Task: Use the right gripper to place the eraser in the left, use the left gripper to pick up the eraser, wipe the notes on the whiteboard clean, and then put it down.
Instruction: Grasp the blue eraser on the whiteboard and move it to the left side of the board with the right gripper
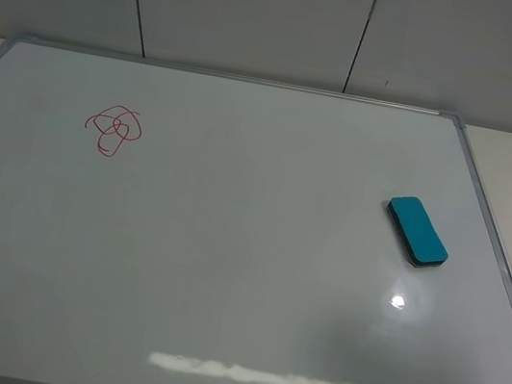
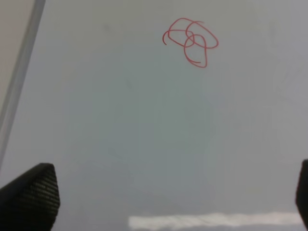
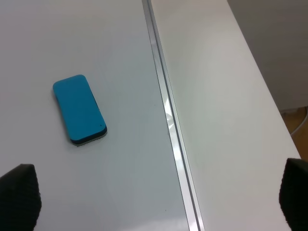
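Teal eraser (image 1: 417,231) lies near the right edge of the whiteboard (image 1: 242,278), ahead of the right gripper (image 3: 156,197), outside its jaws, untouched. That gripper is spread wide, holding nothing; the left gripper (image 2: 166,197) is likewise wide and empty, facing the red scribble (image 2: 190,41) near the far left corner

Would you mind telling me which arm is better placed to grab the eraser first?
The right: the eraser lies far right on the whiteboard, ahead of the open right gripper, while the left gripper faces the notes.

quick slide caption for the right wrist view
Open right gripper above the whiteboard, teal eraser lying flat near its silver frame, untouched.
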{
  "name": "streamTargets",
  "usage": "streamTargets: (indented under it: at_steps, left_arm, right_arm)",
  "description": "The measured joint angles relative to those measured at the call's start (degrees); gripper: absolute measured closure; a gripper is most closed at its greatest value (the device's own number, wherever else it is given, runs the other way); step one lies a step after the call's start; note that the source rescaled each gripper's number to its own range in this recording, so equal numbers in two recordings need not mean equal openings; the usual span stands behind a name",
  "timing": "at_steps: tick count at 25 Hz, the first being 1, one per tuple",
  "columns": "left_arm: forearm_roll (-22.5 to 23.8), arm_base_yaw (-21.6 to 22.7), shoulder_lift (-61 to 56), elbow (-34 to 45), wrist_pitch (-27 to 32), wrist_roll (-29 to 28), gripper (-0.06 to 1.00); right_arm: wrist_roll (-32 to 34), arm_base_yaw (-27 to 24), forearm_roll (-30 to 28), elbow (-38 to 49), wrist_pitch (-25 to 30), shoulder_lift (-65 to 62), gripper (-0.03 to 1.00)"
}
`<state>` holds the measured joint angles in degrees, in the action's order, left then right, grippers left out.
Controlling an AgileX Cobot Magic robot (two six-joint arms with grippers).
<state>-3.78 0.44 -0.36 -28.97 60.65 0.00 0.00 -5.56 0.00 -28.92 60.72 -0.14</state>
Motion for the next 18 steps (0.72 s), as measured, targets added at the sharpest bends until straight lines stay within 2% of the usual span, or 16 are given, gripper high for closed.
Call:
streamTargets:
  at_steps: [5, 15, 18]
  left_arm:
    - [0.0, 0.0, 0.0, 0.0, 0.0, 0.0, -0.06]
    - [0.05, 0.0, 0.0, 0.0, 0.0, 0.0, -0.06]
    - [0.05, 0.0, 0.0, 0.0, 0.0, 0.0, -0.06]
  right_arm:
    - [0.0, 0.0, 0.0, 0.0, 0.0, 0.0, -0.03]
    - [4.75, 0.05, -3.51, 0.0, 0.0, 0.0, -0.03]
    - [5.2, 1.21, -3.4, -0.91, -1.8, 0.6, -0.01]
